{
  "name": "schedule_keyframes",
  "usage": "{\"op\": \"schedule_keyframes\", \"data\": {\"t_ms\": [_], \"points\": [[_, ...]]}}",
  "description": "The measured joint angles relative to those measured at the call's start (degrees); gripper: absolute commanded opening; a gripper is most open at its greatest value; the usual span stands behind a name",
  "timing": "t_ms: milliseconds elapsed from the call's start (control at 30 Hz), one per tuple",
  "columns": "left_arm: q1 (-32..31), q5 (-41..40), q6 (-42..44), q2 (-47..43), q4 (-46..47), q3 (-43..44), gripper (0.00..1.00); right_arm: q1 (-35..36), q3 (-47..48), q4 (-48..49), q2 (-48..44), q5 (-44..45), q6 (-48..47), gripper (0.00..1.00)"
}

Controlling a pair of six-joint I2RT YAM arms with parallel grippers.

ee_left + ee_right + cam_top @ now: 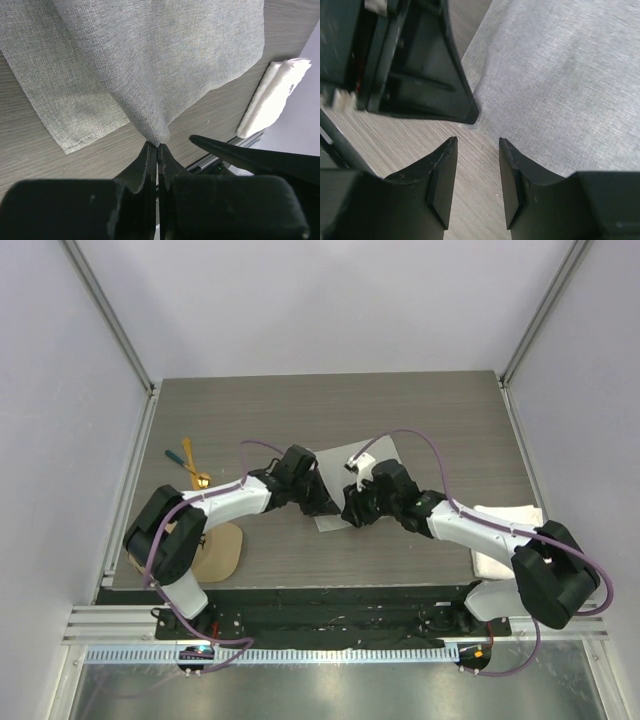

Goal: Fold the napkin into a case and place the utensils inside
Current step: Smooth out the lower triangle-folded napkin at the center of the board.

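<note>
Currently, your left wrist view shows what the top view hides: left gripper [158, 148] clamped together on a raised fold of the napkin [150, 60], mid-table. Right wrist view: right gripper [478, 145] jaws apart, holding nothing, at the cloth's edge. Only the top view shows the utensils [200, 480], far left, well apart from the napkin. Surface: grey wood-grain table [420, 400]; pale walls [320, 300].

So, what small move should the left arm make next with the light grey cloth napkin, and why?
Probably the left gripper should stay about where it is and soon let go of its pinched edge of the light grey cloth napkin. It is shut on that edge, between corners, which is lifted into a ridge, while the right gripper stands open, holding nothing, at the napkin's edge.
</note>
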Motion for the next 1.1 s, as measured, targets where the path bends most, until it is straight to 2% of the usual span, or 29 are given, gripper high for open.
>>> {"op": "schedule_keyframes", "data": {"t_ms": [233, 400, 433, 467, 667, 800, 1100], "points": [[1.27, 1.57, -2.51, -0.02, -0.09, 0.00, 0.04, 2.49, -7.82, 8.22, -0.02, -0.39, -4.59, 0.51], [1.49, 3.26, -3.87, -0.02, 0.46, 0.00, 0.03, 5.29, -8.66, 12.04, -0.02, 2.73, -5.88, 0.53], [1.49, 3.58, -4.13, -0.02, 0.61, 0.00, 0.04, 5.92, -8.66, 12.87, -0.02, 3.85, -6.27, 0.58], [1.51, 3.82, -4.35, -0.02, 0.76, 0.00, 0.04, 6.56, -8.66, 13.49, -0.02, 4.94, -6.69, 0.76], [1.75, 4.59, -5.44, -0.02, 1.14, -0.22, 0.04, 8.39, -8.61, 13.77, -0.31, 11.54, -8.17, 0.71], [1.97, 4.74, -5.51, -0.02, 1.14, -0.33, 0.02, 8.55, -8.57, 13.73, -0.50, 13.84, -8.76, 0.63], [2.43, 5.42, -5.97, -0.02, 1.44, -0.57, 0.01, 9.16, -8.28, 12.13, -3.13, 14.97, -8.68, 0.64]]}}
